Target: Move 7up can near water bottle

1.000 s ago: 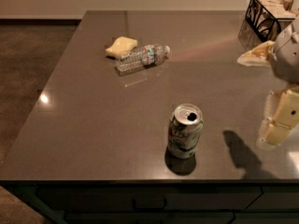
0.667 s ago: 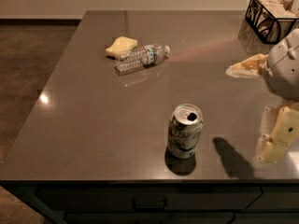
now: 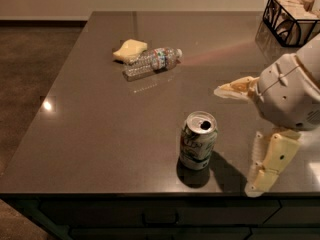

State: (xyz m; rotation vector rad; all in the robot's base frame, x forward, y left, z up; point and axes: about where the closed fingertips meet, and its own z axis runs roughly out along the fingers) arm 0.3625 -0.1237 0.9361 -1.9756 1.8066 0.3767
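Note:
The 7up can [image 3: 198, 140] stands upright near the table's front edge, its silver top open. The water bottle [image 3: 152, 61] lies on its side further back and to the left, cap pointing right. My gripper [image 3: 234, 140] is just right of the can, open and empty. One finger [image 3: 235, 88] points left above the can's height and the other finger [image 3: 270, 166] hangs down near the front edge. The gripper does not touch the can.
A pale yellow sponge [image 3: 129, 49] lies against the bottle's far left end. A black wire basket [image 3: 292, 19] with napkins stands at the back right corner. The dark table [image 3: 100, 134] ends close in front of the can; floor lies to the left.
My gripper has moved left, closer to the can, and its shadow now reaches the can's base. The can, bottle and sponge have not moved.

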